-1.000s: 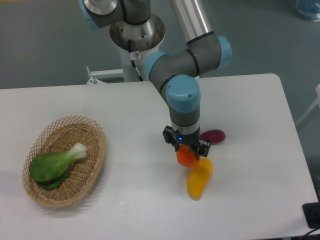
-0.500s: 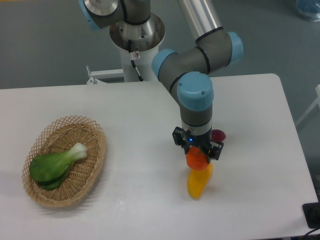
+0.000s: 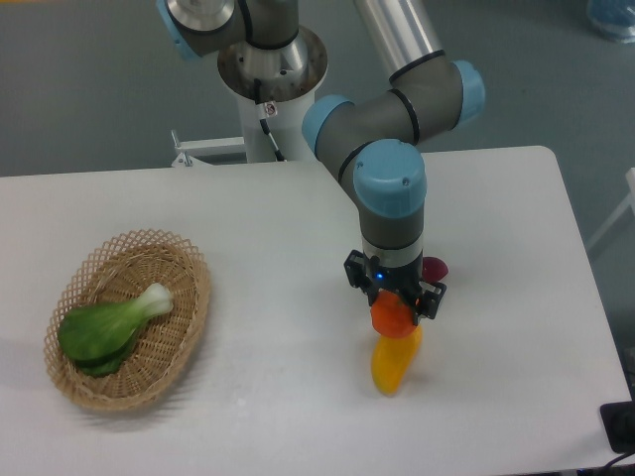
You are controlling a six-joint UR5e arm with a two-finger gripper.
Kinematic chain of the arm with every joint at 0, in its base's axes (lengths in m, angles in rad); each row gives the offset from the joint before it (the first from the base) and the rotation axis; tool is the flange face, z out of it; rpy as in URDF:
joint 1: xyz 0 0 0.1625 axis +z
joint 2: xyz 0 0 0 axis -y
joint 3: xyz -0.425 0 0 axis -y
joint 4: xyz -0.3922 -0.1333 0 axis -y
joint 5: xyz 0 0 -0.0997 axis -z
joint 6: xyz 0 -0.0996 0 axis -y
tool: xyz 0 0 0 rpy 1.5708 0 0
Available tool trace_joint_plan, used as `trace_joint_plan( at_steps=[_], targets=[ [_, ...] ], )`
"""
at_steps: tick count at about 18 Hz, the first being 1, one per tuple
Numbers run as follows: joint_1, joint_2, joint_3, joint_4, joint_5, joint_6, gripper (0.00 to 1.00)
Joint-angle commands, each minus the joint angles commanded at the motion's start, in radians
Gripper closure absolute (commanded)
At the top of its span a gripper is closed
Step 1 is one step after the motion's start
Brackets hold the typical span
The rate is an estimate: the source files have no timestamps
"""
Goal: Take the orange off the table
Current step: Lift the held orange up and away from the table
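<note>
Orange (image 3: 393, 315) clamped between the gripper (image 3: 396, 309) fingers, just above the yellow mango-like fruit (image 3: 394, 361) on the desk (image 3: 268, 248). Grasp looks done; it is clear of the desk. Left: nothing. Purple vegetable (image 3: 434, 268) behind the mango-like fruit.

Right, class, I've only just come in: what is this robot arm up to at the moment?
The arm's gripper is shut on the orange, holding it directly over the yellow-orange fruit on the white table. A dark purple vegetable lies just behind it. A wicker basket with a leafy green sits apart.
</note>
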Motion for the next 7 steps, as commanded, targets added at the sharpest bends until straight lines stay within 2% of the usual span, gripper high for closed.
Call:
trace_joint_plan(
  at_steps=[7],
  targets=[
    [0.0, 0.0, -0.008, 0.002, 0.009, 0.0, 0.43]
  ],
)
